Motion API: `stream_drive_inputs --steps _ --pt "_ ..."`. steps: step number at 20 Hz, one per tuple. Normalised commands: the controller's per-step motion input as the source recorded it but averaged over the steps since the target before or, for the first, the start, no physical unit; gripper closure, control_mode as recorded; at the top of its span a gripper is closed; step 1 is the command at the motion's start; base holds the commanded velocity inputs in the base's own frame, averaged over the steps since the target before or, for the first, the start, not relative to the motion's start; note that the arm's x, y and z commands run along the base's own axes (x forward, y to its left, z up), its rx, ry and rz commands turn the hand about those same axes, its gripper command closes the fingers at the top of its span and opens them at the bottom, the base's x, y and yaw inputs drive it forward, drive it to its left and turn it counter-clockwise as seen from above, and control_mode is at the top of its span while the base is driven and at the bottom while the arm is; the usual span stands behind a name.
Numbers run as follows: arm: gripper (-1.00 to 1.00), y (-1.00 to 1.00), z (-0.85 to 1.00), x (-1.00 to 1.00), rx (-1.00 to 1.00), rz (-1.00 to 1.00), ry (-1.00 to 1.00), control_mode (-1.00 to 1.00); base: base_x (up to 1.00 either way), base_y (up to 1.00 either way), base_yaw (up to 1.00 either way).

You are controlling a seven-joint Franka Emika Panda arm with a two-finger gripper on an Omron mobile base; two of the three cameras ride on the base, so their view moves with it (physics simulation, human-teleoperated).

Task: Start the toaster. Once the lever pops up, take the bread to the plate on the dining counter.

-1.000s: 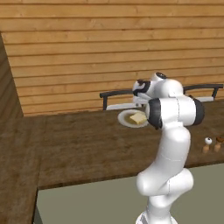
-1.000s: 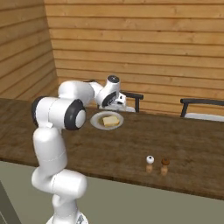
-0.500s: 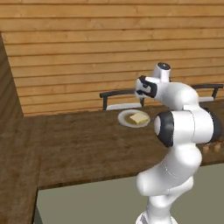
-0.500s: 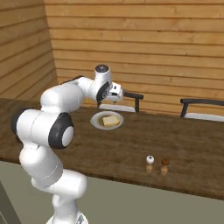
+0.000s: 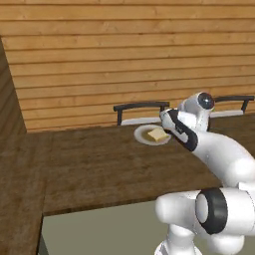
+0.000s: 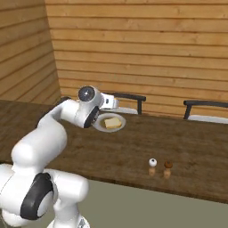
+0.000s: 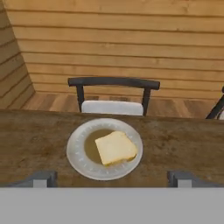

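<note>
The bread [image 7: 116,147], a light tan slice, lies on the round off-white plate [image 7: 76,151]. The plate rests near the far edge of the dark wood dining counter [image 7: 30,135]. My gripper [image 7: 111,179] hovers just short of the plate on its near side. It is open, with its fingertips [image 7: 41,178] spread wide and nothing between them. From the base, the gripper [image 5: 167,121] sits right beside the plate [image 5: 144,135] and the bread [image 5: 157,134]. The right base view has the gripper [image 6: 111,106] just above the plate [image 6: 101,126] and bread [image 6: 113,122]. The toaster is out of view.
A dark-backed chair [image 7: 113,83] stands behind the counter beyond the plate, and a second chair [image 6: 207,104] stands further right. Two small shakers [image 6: 152,163] [image 6: 168,165] sit on the counter [image 6: 178,142] to the right. A plank wall [image 5: 99,60] closes the back.
My hand has lowered from above the plate and drawn back toward the base, with the arm's elbow swinging down. The bread has stayed on the plate. The jaws have stayed open.
</note>
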Motion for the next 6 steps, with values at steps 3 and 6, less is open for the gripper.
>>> stream_drive_inputs --steps 3,6 --pt "-1.0 0.17 0.09 -1.0 -0.06 0.01 -0.2 -1.0 0.0 0.0 0.0" --pt "-1.0 0.21 0.08 -1.0 -0.1 0.03 -0.02 -1.0 0.0 0.0 0.0"
